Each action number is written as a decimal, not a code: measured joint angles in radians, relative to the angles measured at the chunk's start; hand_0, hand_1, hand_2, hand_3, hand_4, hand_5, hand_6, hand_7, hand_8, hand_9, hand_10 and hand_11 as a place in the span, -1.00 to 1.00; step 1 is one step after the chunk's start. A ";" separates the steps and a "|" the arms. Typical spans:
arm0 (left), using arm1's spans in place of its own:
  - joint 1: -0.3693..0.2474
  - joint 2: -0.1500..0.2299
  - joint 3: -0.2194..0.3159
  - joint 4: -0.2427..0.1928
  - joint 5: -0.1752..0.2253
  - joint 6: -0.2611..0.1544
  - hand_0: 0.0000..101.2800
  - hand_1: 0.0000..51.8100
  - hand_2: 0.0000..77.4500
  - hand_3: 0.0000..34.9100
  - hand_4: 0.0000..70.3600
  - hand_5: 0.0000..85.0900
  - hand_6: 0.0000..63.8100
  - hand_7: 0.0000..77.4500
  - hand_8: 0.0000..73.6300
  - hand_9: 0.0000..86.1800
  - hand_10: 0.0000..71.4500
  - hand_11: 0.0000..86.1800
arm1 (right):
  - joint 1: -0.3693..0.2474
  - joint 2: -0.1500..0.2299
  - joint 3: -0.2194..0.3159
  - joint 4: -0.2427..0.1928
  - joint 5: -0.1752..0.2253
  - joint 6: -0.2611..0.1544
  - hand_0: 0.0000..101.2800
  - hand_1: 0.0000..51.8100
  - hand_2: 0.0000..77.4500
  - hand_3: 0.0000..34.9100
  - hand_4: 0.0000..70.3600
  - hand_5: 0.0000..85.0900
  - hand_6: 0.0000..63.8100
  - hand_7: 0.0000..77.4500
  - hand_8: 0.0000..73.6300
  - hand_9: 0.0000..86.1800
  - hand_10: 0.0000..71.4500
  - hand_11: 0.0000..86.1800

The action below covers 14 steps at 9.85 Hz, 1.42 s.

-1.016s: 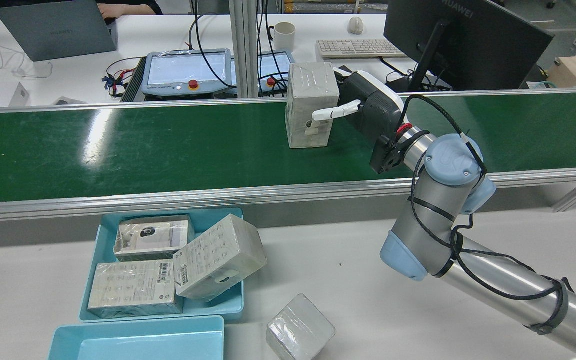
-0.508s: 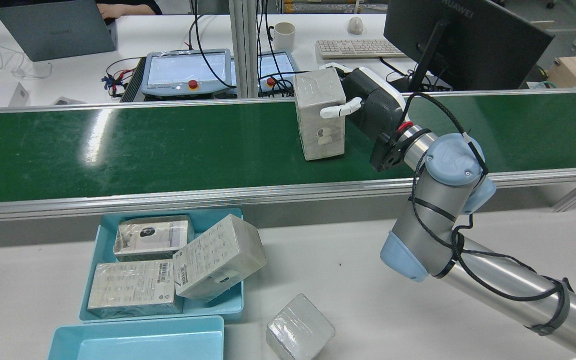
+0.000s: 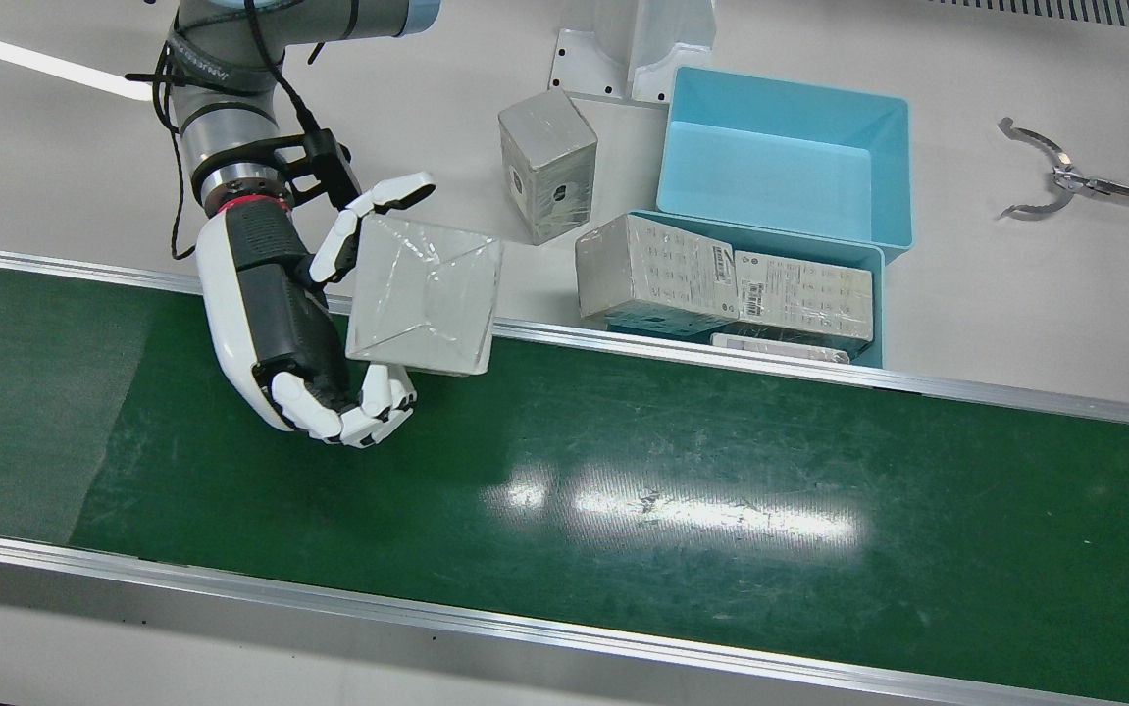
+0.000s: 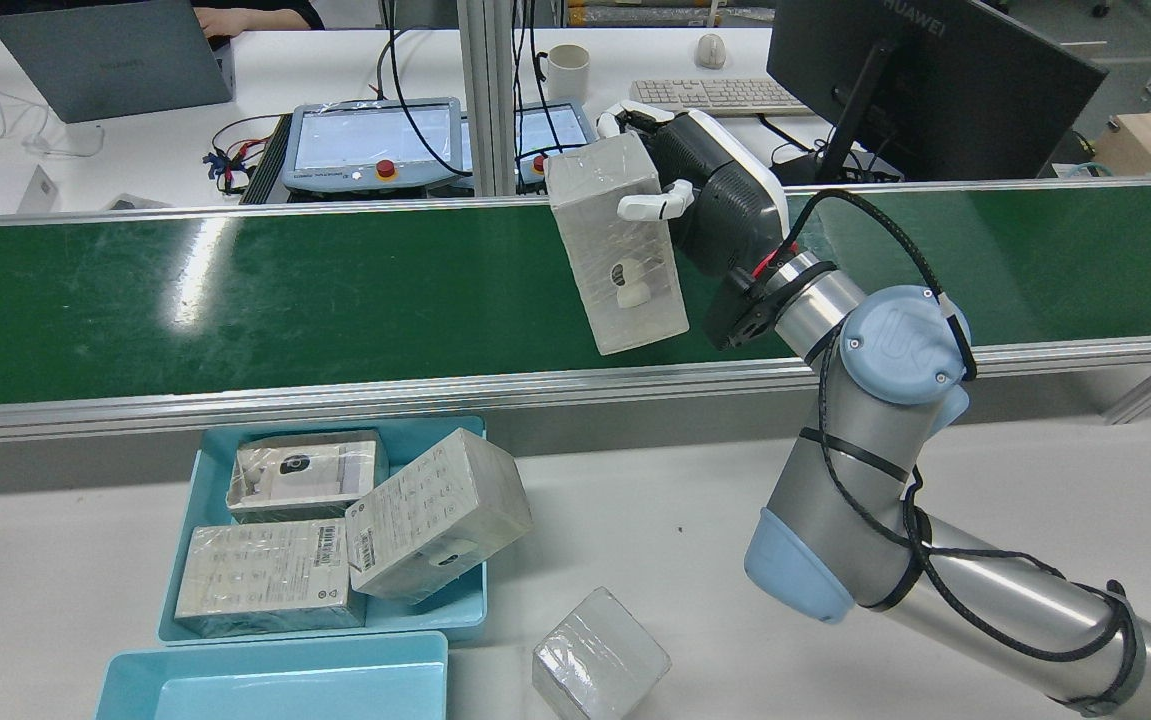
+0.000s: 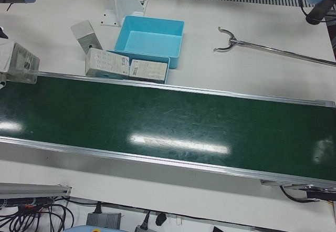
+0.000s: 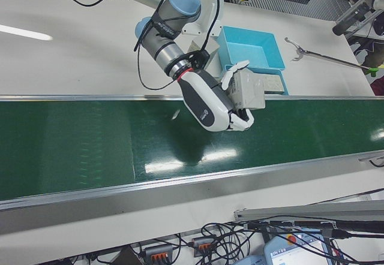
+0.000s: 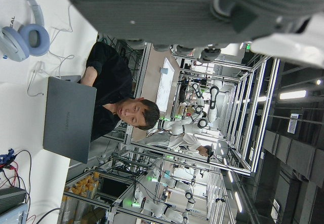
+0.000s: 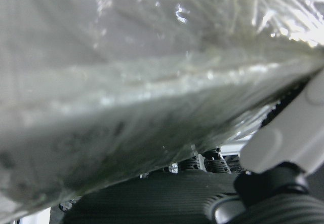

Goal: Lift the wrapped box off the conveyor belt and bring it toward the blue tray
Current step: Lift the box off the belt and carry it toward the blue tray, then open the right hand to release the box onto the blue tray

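The long green conveyor belt [image 3: 623,490] runs corner to corner across the front view, filling its lower half. Above its far rail, right of centre, sit two light-blue plastic trays: an empty one [image 3: 883,147] toward the upper edge and, touching it below, a tray [image 3: 876,284] holding several plastic-wrapped boxes [image 3: 721,279]. The robot's white-and-black right hand [image 3: 301,312] enters from the upper left of that view, fingers wrapped around the pale grey, film-wrapped box [image 3: 425,294], thumb on one side, remaining fingers curled on the opposite one. In the rear view the same wrapped box [image 4: 618,245] hangs tilted, clear of the belt, at upper centre. A loose wrapped box [image 3: 546,165] stands on the white table, just left of the trays. The left hand is empty; whether it is open or closed cannot be told.
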 joint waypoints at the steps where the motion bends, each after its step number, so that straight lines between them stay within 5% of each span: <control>1: 0.000 0.000 0.000 0.000 0.000 0.000 -1.00 -1.00 -0.97 -1.00 -1.00 -0.97 -1.00 -1.00 -1.00 -1.00 -1.00 -1.00 | -0.047 0.001 0.043 -0.001 0.043 -0.010 -0.16 -1.00 -0.37 -1.00 -0.33 0.65 0.20 0.82 0.54 0.62 0.42 0.65; 7: 0.000 0.000 0.000 0.000 0.000 0.000 -1.00 -1.00 -0.99 -1.00 -1.00 -0.97 -1.00 -0.99 -1.00 -1.00 -1.00 -1.00 | -0.367 0.056 0.244 0.000 0.250 -0.190 -0.16 -1.00 -0.38 -1.00 -0.32 0.65 0.32 0.79 0.72 0.61 0.48 0.63; 9: 0.000 0.000 0.000 0.000 0.000 0.000 -1.00 -1.00 -0.99 -1.00 -1.00 -0.97 -1.00 -1.00 -1.00 -1.00 -1.00 -1.00 | -0.421 0.060 0.254 -0.001 0.277 -0.209 -0.17 -1.00 -0.42 -1.00 -0.32 0.65 0.33 0.80 0.75 0.62 0.18 0.44; 10: 0.000 0.000 0.000 0.000 0.000 0.000 -1.00 -1.00 -0.99 -1.00 -1.00 -0.97 -1.00 -1.00 -1.00 -1.00 -0.98 -1.00 | -0.429 0.058 0.253 -0.002 0.281 -0.208 -0.17 -1.00 -0.42 -1.00 -0.32 0.65 0.33 0.80 0.75 0.62 0.18 0.44; 11: 0.000 0.000 0.000 0.000 0.000 0.000 -1.00 -1.00 -0.99 -1.00 -1.00 -0.97 -1.00 -1.00 -1.00 -1.00 -0.98 -1.00 | -0.433 0.057 0.252 -0.003 0.283 -0.207 -0.17 -1.00 -0.48 -1.00 -0.32 0.65 0.33 0.80 0.66 0.66 -0.04 0.24; 12: 0.000 0.000 0.000 0.000 0.000 0.000 -1.00 -1.00 -0.97 -1.00 -1.00 -0.97 -1.00 -1.00 -1.00 -1.00 -1.00 -1.00 | -0.434 0.056 0.251 -0.004 0.284 -0.206 -0.17 -1.00 -0.48 -1.00 -0.32 0.65 0.33 0.80 0.66 0.66 -0.04 0.24; 13: 0.000 0.000 0.000 0.000 0.000 0.000 -1.00 -1.00 -0.97 -1.00 -1.00 -0.97 -1.00 -1.00 -1.00 -1.00 -1.00 -1.00 | -0.434 0.055 0.250 -0.005 0.285 -0.205 -0.12 -1.00 -0.56 -1.00 -0.40 0.55 0.33 0.80 0.36 0.49 -0.68 -0.18; 14: 0.000 0.000 0.000 0.000 0.000 0.000 -1.00 -1.00 -0.97 -1.00 -1.00 -0.97 -1.00 -1.00 -1.00 -1.00 -1.00 -1.00 | -0.434 0.055 0.249 -0.006 0.286 -0.205 -0.12 -1.00 -0.56 -1.00 -0.40 0.55 0.33 0.80 0.36 0.49 -0.68 -0.18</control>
